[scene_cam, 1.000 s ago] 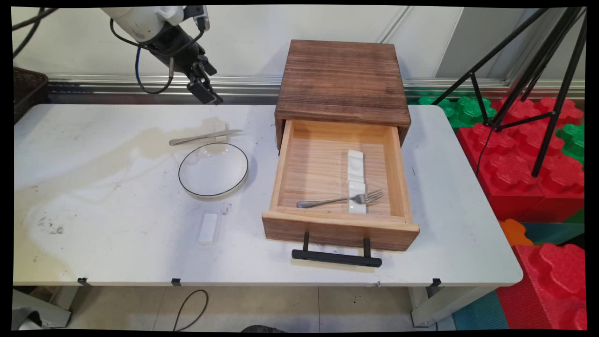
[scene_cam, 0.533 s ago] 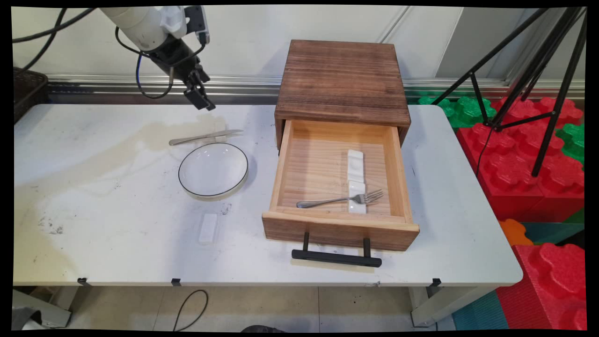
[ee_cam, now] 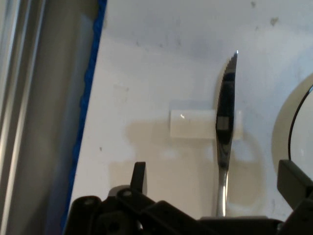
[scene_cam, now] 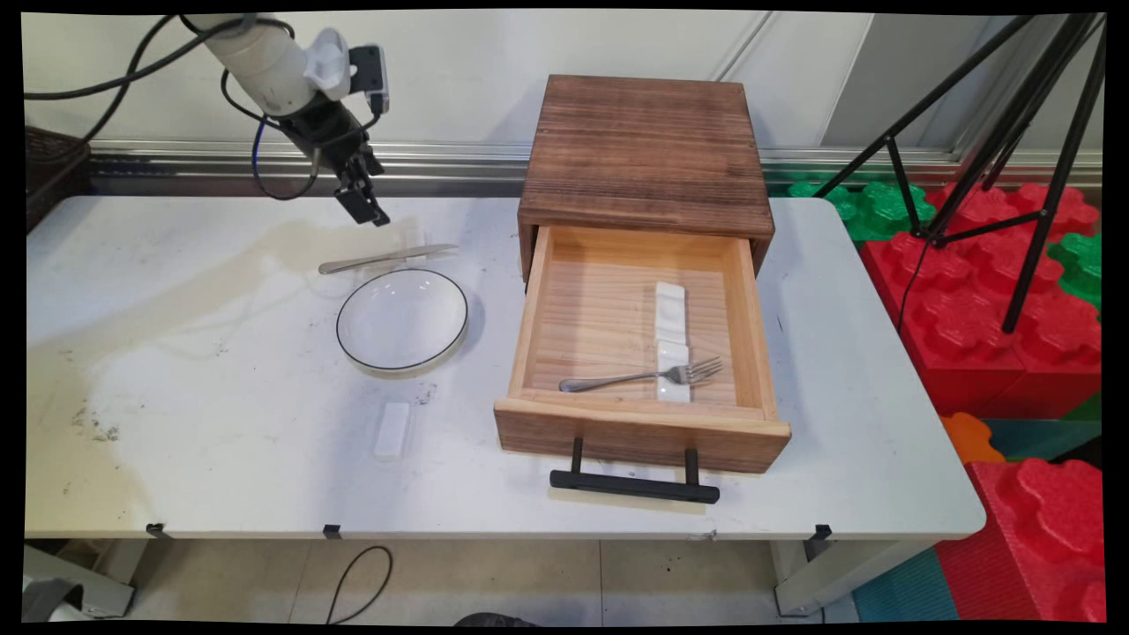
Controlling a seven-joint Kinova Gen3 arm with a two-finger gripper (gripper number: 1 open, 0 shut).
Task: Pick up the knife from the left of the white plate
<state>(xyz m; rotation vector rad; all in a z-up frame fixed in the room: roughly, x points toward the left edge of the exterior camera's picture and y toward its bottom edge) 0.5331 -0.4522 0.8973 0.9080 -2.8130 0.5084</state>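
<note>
My gripper (scene_cam: 366,207) hangs over the table's far left part, just above and behind a steel knife (scene_cam: 388,257), and holds nothing. In the hand view the gripper (ee_cam: 215,182) stands open, its fingers (ee_cam: 139,176) wide apart, with the knife's handle between them further down. The serrated knife (ee_cam: 225,127) lies across a small white rest (ee_cam: 193,124). A shallow white plate (scene_cam: 402,319) with a dark rim sits just in front of the knife; its edge (ee_cam: 293,132) shows at the hand view's right.
A wooden box (scene_cam: 644,150) has its drawer (scene_cam: 639,432) pulled open, with a fork (scene_cam: 644,377) and white rests (scene_cam: 670,339) inside. Another white rest (scene_cam: 392,429) lies on the table's near side. A dark basket (scene_cam: 53,168) stands at far left, a tripod (scene_cam: 1014,132) and foam blocks at right.
The gripper has come down and to the left, from above the wall rail to just over the table behind the knife. Nothing on the table has moved.
</note>
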